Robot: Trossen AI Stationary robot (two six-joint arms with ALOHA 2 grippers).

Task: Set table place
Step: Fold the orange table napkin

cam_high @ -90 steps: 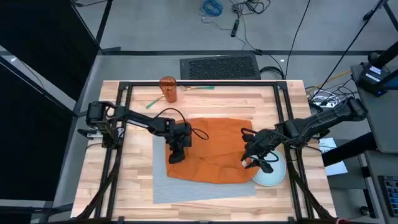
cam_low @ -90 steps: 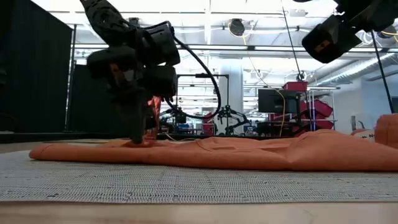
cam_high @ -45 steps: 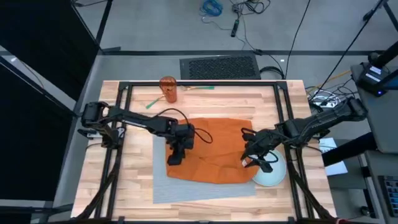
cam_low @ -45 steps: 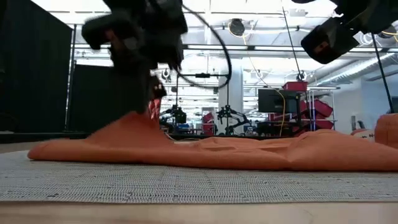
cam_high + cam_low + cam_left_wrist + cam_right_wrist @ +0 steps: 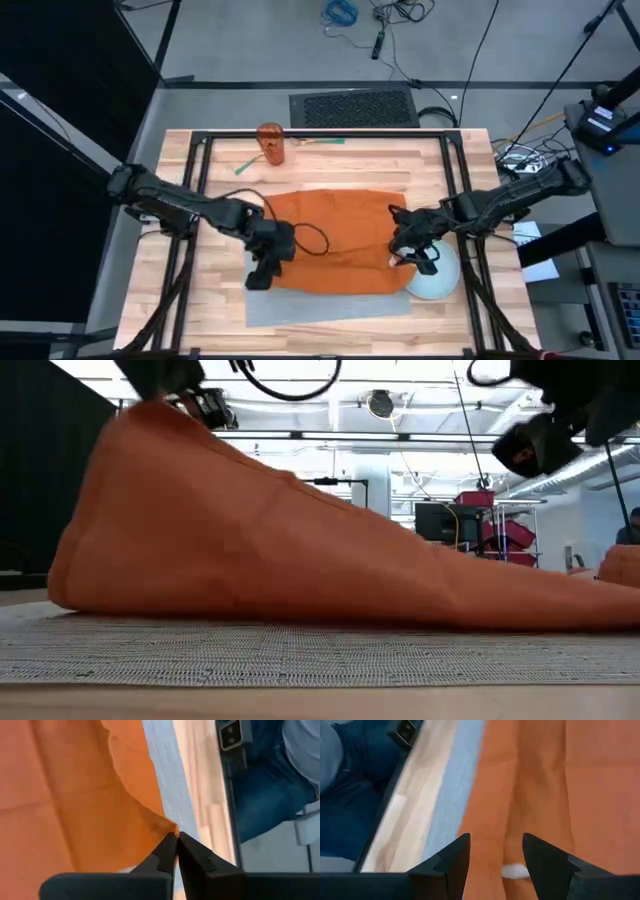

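An orange napkin point(image 5: 345, 240) lies spread over the grey placemat point(image 5: 300, 308) on the wooden table point(image 5: 205, 300). My left gripper point(image 5: 262, 270) is shut on the napkin's near left corner and holds it raised, so that the cloth slopes down from it like a tent point(image 5: 250, 530). My right gripper point(image 5: 410, 252) hovers open over the napkin's right part point(image 5: 540, 780), touching nothing. A pale round plate point(image 5: 440, 282) rests on the table at the placemat's right edge, partly under the right arm. My left gripper pinches the napkin's corner point(image 5: 167, 827) between its two fingertips. That corner is lifted clear of the placemat point(image 5: 162, 775). The cloth runs fairly taut from the corner down to the rest of the napkin, which lies on the mat.
An orange cup point(image 5: 270, 143) and green cutlery point(image 5: 320, 142) lie near the table's far edge. A black metal frame point(image 5: 190, 230) runs around the table. A person in blue trousers point(image 5: 265, 795) stands beyond the table's edge.
My left gripper, shut on the napkin, has risen and gone toward the table's near left. The napkin's left part has been pulled up from flat into a tall slope, while its right part has stayed on the placemat.
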